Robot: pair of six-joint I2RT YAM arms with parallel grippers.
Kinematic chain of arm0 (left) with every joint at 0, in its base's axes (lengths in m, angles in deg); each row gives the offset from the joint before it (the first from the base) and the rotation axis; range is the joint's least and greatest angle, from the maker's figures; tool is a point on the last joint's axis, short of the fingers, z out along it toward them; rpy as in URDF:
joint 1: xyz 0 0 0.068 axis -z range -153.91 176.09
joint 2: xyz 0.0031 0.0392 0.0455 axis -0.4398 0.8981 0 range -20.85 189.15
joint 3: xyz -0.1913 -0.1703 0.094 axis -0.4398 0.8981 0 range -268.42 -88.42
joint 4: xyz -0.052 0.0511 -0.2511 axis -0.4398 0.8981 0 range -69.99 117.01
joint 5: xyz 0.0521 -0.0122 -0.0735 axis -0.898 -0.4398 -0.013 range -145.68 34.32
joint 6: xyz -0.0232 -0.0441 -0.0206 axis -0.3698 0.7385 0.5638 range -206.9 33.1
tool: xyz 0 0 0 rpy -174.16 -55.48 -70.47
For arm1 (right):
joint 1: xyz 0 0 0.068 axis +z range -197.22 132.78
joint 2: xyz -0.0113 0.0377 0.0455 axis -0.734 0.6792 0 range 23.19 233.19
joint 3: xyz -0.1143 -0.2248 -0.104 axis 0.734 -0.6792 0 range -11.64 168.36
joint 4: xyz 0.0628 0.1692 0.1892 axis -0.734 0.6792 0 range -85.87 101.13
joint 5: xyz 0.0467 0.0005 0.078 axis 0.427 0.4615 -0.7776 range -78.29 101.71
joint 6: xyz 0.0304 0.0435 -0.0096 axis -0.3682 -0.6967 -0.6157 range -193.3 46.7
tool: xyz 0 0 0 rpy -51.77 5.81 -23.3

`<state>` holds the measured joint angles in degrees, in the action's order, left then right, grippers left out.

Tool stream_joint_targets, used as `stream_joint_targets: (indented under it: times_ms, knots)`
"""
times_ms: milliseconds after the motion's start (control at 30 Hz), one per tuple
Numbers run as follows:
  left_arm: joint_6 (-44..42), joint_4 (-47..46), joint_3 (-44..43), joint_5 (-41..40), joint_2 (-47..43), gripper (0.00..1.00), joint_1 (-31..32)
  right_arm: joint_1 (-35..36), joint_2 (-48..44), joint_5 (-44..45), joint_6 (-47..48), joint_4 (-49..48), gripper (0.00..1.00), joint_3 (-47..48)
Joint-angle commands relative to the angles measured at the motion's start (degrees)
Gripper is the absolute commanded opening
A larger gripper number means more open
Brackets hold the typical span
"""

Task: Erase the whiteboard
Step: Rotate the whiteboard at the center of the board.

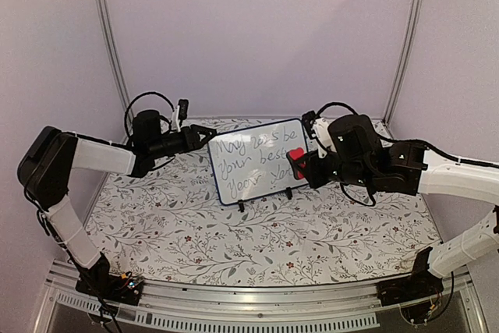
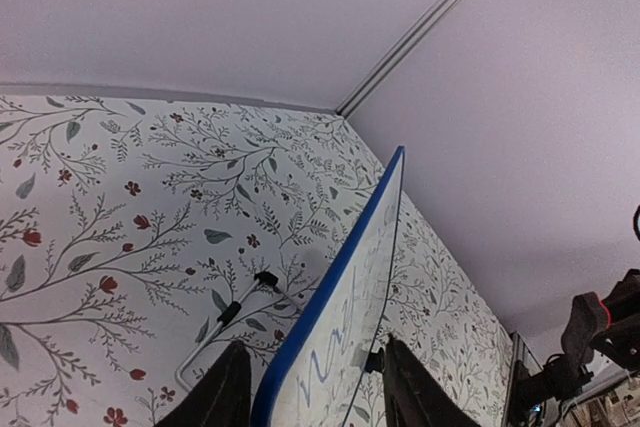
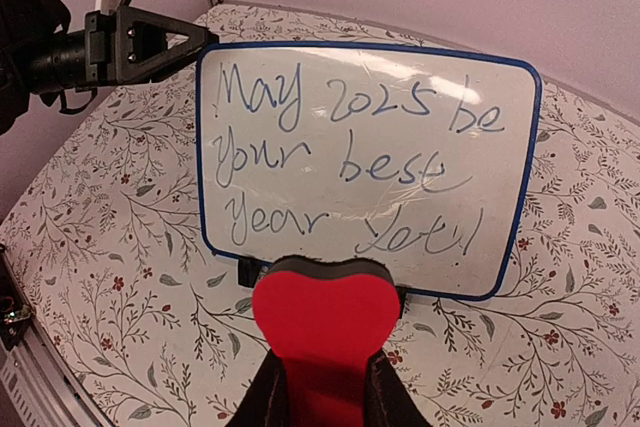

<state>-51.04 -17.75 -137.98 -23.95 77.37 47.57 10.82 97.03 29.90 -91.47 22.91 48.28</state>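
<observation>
Left arm comes in from the far-left side, forearm about level over the table (image 1: 195, 239), which has a floral-print cover. Left gripper (image 1: 204, 135) sits at the top-left corner of the whiteboard (image 1: 257, 160). In the left wrist view its two fingers (image 2: 225, 392) stand either side of the board's blue left edge, jaws partway apart with the edge between them. The pads aren't actually pinching the frame, just straddling it. The whiteboard stands upright on its two small black feet (image 1: 241, 207) mid-table towards the back, between the two grippers, face towards the arm bases and a bit to the right. Dark blue frame, rounded corners. Handwriting in blue marker covers the whole face in three lines and reads "May 2025 be your best year yet!", with no wiped patches. Light glare streaks across the upper part of the surface. A red eraser (image 3: 322, 322) is in front of the board's lower right part, near the bottom frame; contact with the surface not resolvable from either view. Right gripper (image 1: 302, 168) is clamped on that eraser, fingers tight on both sides, red block sticking out past the tips towards the board. Right arm reaches in from the right edge, wrist about level with the board's lower half.
</observation>
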Motion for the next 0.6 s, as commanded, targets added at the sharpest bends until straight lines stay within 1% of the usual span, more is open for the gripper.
stream_joint_targets:
  times_ms: [0, 67, 267, 467, 567]
  knots:
    - [1.12, -4.38, 2.48, 1.38, -0.31, 0.41, -0.62, -0.30, 0.72, -0.58, 0.38, -0.75, 0.16, 1.16]
    - [1.91, -5.95, 3.71, 1.31, -0.59, 0.34, -0.39, -0.30, 1.05, -0.73, 0.47, -0.81, 0.16, 1.30]
    - [3.13, -6.71, 6.22, 0.33, -1.39, 0.30, 0.00, -0.30, 2.38, -1.49, 0.77, -0.48, 0.16, 2.33]
    - [4.29, -7.56, 10.50, -3.36, -5.69, 0.26, 2.00, -0.30, 3.18, -1.87, 0.75, -0.74, 0.15, 2.49]
    - [4.24, -7.61, 12.16, -5.10, -7.22, 0.22, 3.06, -0.30, 3.78, -2.04, 0.84, -0.76, 0.16, 2.82]
